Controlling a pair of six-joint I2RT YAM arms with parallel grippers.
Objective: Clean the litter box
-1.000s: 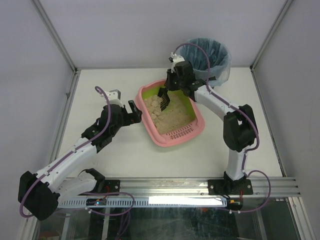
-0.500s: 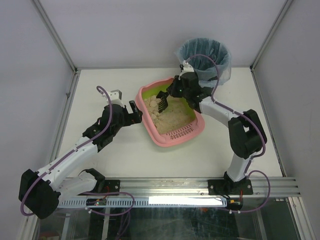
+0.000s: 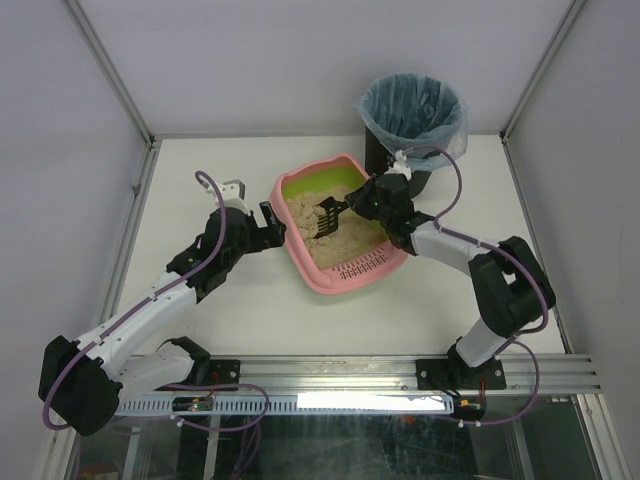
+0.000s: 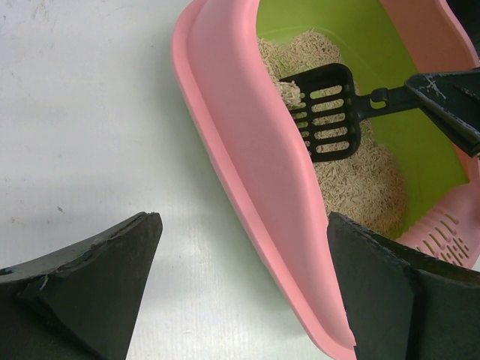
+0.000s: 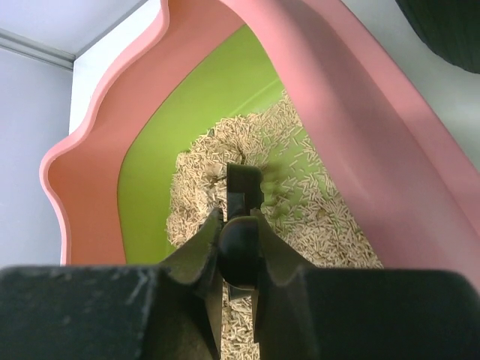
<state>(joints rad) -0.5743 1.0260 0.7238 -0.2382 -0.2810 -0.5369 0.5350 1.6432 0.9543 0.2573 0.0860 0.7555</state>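
The pink litter box [image 3: 300, 258] with green lining and beige litter [image 3: 345, 235] sits mid-table, its slotted grille [image 3: 362, 267] at the near end. My right gripper [image 3: 362, 203] is shut on the handle of a black slotted scoop [image 3: 327, 216], whose head lies low on the litter by the left wall. In the right wrist view my gripper [image 5: 240, 217] clamps the handle [image 5: 240, 251] above the litter [image 5: 300, 214]. My left gripper [image 3: 272, 225] is open; in its wrist view the gripper [image 4: 244, 289] straddles the box's pink left rim [image 4: 247, 172], and litter shows through the scoop's slots.
A black bin with a blue bag [image 3: 410, 115] stands at the back right, just behind the right arm. White table [image 3: 220, 310] lies left of and in front of the box. Enclosure walls and metal frame posts ring the table.
My right gripper has come down and to the right from the box's far end, off the bin, swinging the scoop low across the litter. The left arm has barely moved.
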